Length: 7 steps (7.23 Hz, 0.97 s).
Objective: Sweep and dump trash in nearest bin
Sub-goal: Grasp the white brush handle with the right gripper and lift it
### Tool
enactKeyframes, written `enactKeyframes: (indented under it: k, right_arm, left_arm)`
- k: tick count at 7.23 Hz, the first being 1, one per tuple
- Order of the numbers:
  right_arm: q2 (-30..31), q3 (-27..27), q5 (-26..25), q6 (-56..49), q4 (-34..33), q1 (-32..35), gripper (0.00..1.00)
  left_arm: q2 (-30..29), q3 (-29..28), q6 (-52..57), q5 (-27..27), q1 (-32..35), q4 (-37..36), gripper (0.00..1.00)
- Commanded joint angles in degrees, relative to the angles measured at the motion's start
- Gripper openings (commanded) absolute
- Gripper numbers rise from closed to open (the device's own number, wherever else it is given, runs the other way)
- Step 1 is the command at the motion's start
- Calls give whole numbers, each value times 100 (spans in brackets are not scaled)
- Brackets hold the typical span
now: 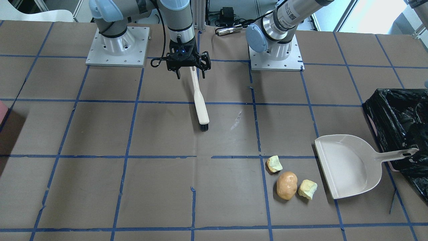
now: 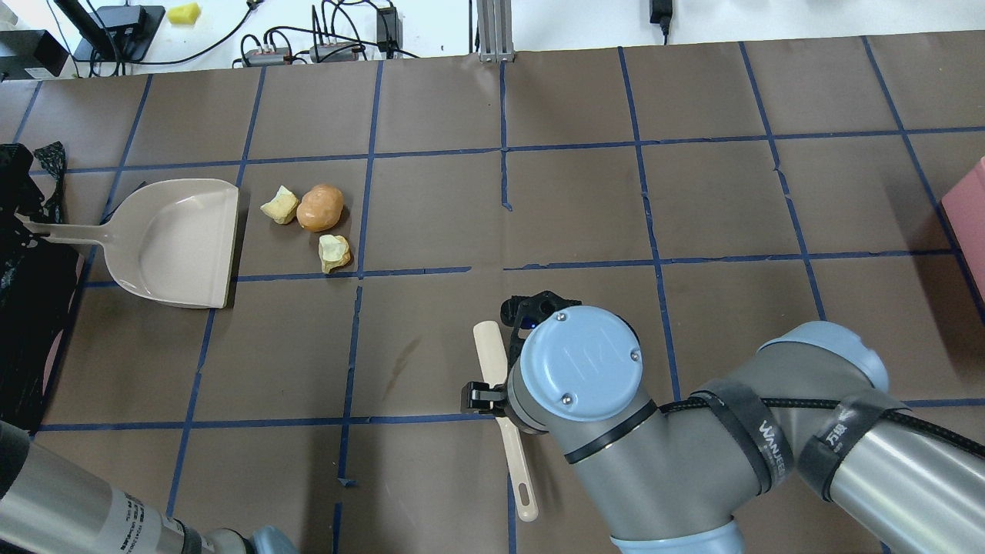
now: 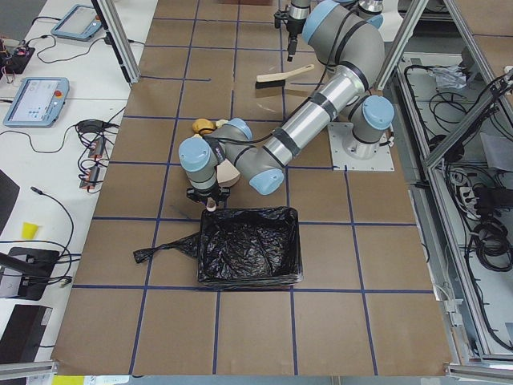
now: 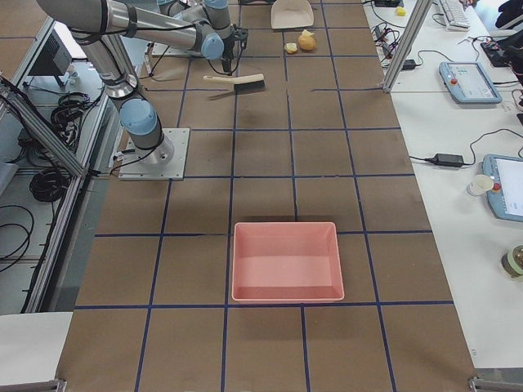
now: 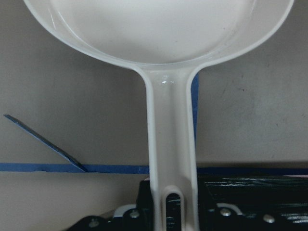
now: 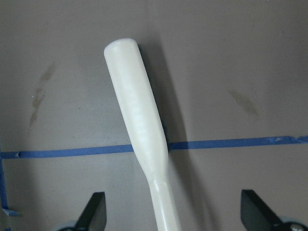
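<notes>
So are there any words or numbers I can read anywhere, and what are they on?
"WANJEER", roughly, on the black fabric strap around the right arm.
Second black strap beside it: print too blurred.
White label on the left arm: too small.

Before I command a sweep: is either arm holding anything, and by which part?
Right pincer: open, straddling the brush handle, holding nothing. Left pincer is closed on the dustpan handle's end, holding it.

Right hand spread astride brush handle; dustpan beside three scraps, handle over bin.
</notes>
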<state>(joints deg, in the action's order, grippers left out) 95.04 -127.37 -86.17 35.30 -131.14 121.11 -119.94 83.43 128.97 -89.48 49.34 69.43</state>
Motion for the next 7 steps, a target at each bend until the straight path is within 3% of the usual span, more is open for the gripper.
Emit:
enactKeyframes:
  k: [1, 2, 4, 7]
  right_arm:
    - [-47, -103, -119, 423, -140, 358, 97]
    - [-73, -130, -389, 443, -245, 595, 98]
    - [-65, -559, -454, 461, -883, 650, 99]
    - [-213, -639, -523, 461, -983, 842, 99]
  left_arm:
    - [-4, 59, 155, 27, 32, -148, 2]
    - [14, -11, 6, 27, 276, -131, 2]
    - [23, 32, -92, 18, 428, -140, 2]
    - [-30, -2, -670, 18, 427, -140, 2]
